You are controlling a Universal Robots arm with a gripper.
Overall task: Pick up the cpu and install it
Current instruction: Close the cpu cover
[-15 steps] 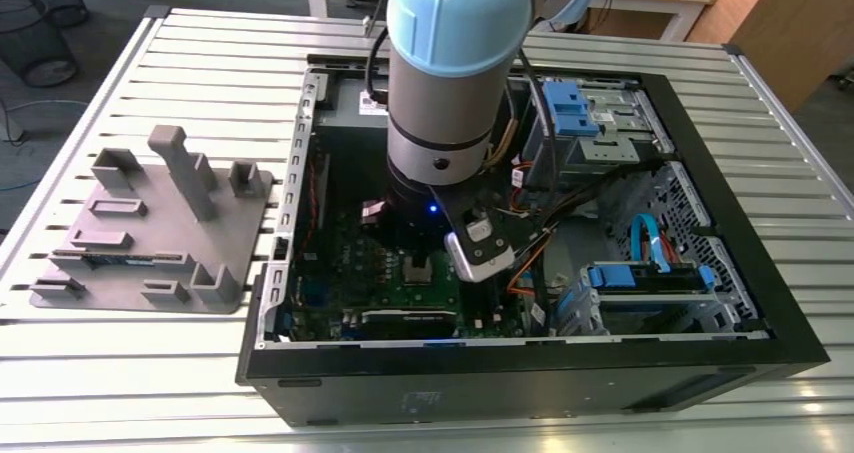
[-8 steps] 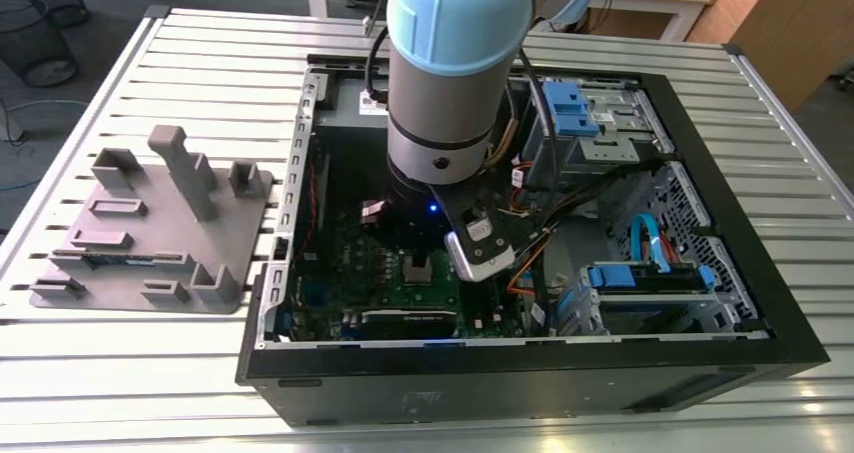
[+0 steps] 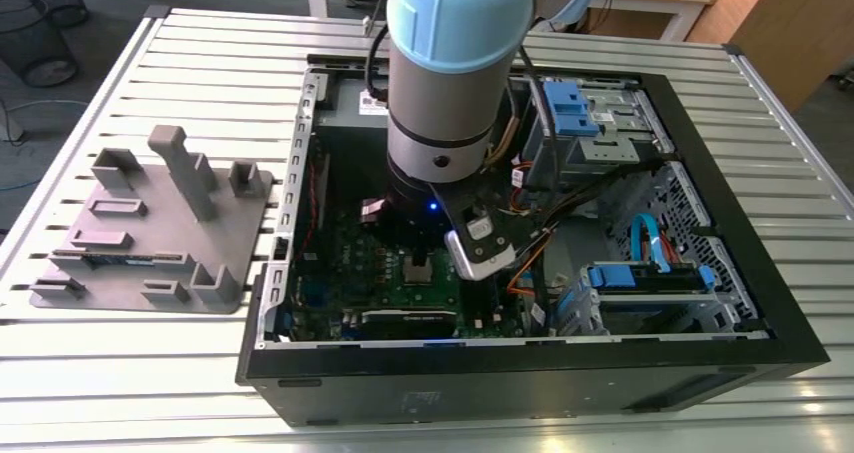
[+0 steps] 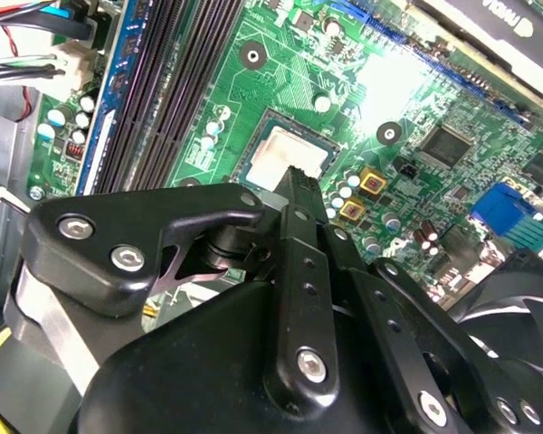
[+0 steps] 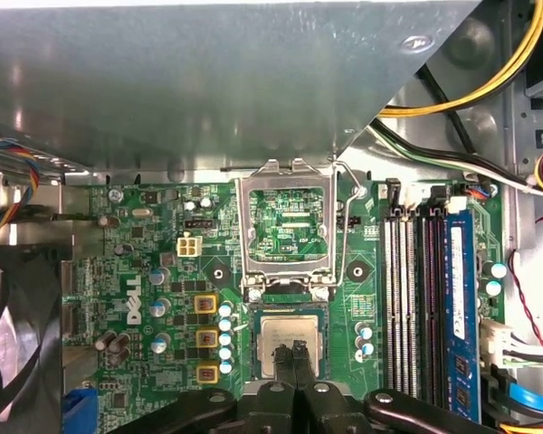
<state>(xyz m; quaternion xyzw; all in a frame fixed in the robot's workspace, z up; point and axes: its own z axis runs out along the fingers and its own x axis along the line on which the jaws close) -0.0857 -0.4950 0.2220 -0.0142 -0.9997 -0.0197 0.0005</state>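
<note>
So the cpu [image 5: 273,336] sat flat in its socket on the motherboard [image 5: 163,271], with the metal socket frame [image 5: 247,231] standing open just beside it. The gripper [image 5: 296,349] was clenched on nothing, its 2 tips right over the chip. I'd say press straight down, light and centred, or the pins would suffer.

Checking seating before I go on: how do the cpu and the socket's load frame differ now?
The cpu lies flat in the socket; the load frame is swung open beside it. The cpu's top is solid silver; the load frame's centre is open, showing green motherboard. Both are squarish silver metal.
</note>
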